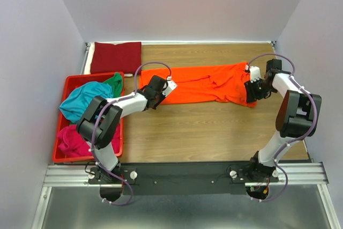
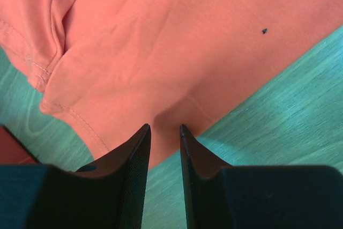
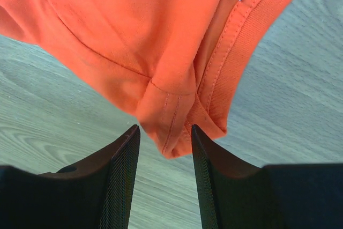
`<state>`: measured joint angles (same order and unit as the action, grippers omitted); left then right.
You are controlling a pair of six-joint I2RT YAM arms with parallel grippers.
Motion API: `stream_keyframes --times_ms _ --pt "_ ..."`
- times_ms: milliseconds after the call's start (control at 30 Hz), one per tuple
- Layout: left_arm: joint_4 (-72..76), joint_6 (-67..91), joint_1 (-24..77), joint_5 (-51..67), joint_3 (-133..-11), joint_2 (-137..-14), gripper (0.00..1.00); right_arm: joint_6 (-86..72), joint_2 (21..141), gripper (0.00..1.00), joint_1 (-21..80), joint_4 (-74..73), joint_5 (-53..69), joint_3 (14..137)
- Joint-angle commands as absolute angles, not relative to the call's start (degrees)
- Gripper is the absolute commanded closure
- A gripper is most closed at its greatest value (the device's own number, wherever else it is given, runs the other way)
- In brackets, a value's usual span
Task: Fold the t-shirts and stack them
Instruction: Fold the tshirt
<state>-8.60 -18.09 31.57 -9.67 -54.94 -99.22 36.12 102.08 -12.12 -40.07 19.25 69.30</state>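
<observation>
Matt orange cloth t-shirt, wood-grain table

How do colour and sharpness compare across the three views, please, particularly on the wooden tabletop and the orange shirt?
Top external view: even lighting, brown wooden tabletop, saturated bright orange cloth t-shirt, everything sharp. Left wrist view: a colour cast turns the wood greenish and the shirt paler salmon; stitching stays sharp. Right wrist view: wood looks grey, shirt vivid, seams crisp, black fingers slightly soft.

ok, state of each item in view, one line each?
orange t-shirt: stretched out across the table, rumpled, not folded
dark red t-shirt: folded flat, far left corner
crate: holds teal, green and magenta tees, all crumpled
left tool: part open over the orange shirt's edge
right tool: part open above bunched cloth by the collar
</observation>
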Motion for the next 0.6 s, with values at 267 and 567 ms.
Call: stream_keyframes --times_ms 267,567 --pt "-8.35 -17.14 31.11 -10.72 -56.07 -102.04 0.64 36.83 104.68 0.65 -12.66 -40.08 19.95 71.54" --pt "-8.61 -17.05 31.11 -10.63 -55.64 -102.22 0.64 34.2 105.12 0.96 -13.01 -38.85 18.55 75.41"
